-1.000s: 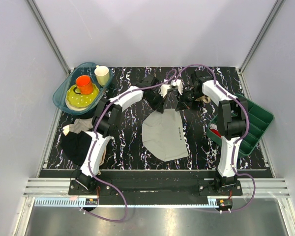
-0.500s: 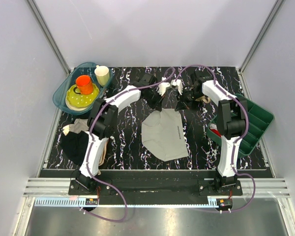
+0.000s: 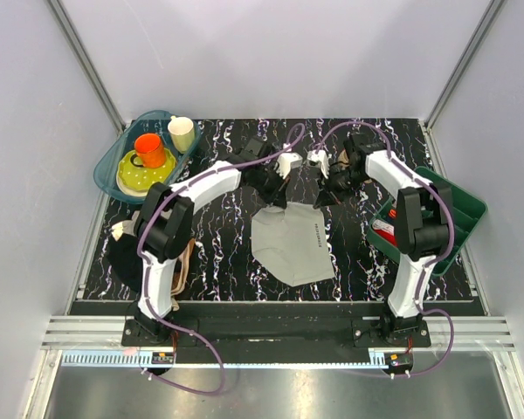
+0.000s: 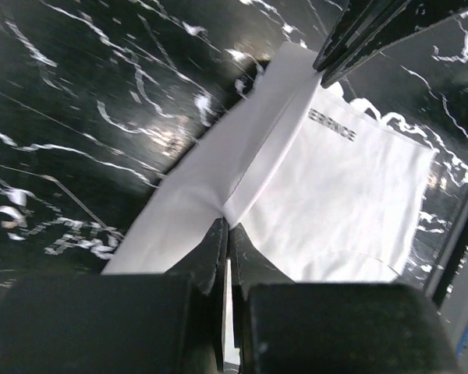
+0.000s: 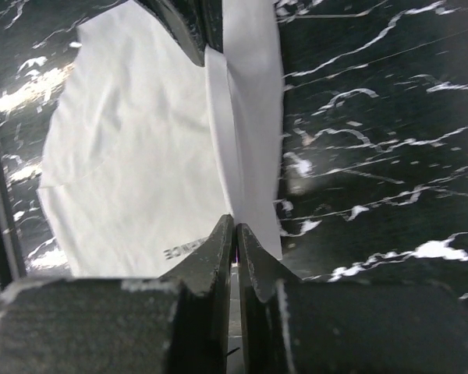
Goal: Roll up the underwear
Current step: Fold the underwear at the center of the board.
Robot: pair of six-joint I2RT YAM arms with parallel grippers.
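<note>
From up above, the grey underwear [image 3: 293, 244] lies flat in the middle of the black table [image 3: 218, 240]. Both arms reach over to its far edge, but from there I cannot see what the fingers are doing. The wrist cameras show it up close. The left gripper [image 4: 226, 226] is pinched tight on a thin folded strip along the edge of the underwear. The right gripper [image 5: 235, 222] is pinched tight on the same strip, at its other end. Each wrist camera also sees the dark tips of the other gripper at the top of its picture. There is small writing on the cloth, but it is too blurry and cut off to read. Off to the left sits a blue tub [image 3: 107, 160] with an orange cup [image 3: 149, 148], a yellow plate [image 3: 148, 178] and a pale mug [image 3: 182, 133] in it. A dark cloth [image 3: 131, 257] lies partly under the left arm. On the right, a green tray [image 3: 463, 209] holds something red and white [image 3: 381, 230], half hidden by the right arm.
</note>
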